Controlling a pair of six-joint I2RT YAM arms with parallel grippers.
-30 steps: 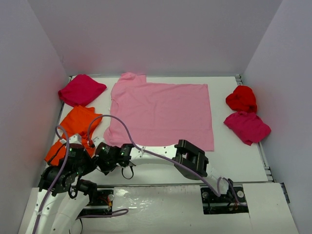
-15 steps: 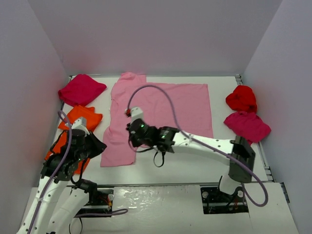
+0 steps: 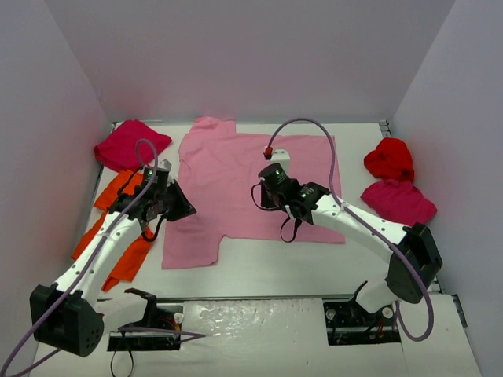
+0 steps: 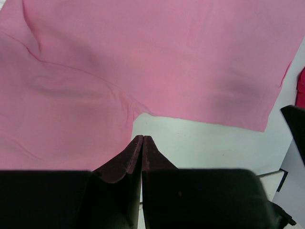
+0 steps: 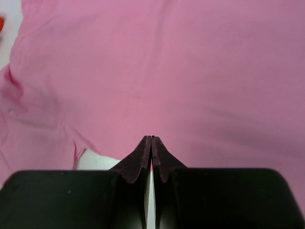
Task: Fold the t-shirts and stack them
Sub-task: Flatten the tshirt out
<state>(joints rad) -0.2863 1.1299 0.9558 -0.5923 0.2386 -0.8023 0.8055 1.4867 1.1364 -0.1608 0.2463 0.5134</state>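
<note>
With left gripper (image 4: 143, 137) and right gripper (image 5: 151, 137) both clenched empty, hovering over pink shirt (image 3: 259, 169) lying spread flat in the middle, orange shirts (image 3: 118, 228) heaped at its left, red shirt (image 3: 389, 157) bunched far right.

No readable text, labels, brands, numbers or signs in any view. Shirts plain, unprinted. Arm housings, table, enclosure walls unmarked so far as visible.
</note>
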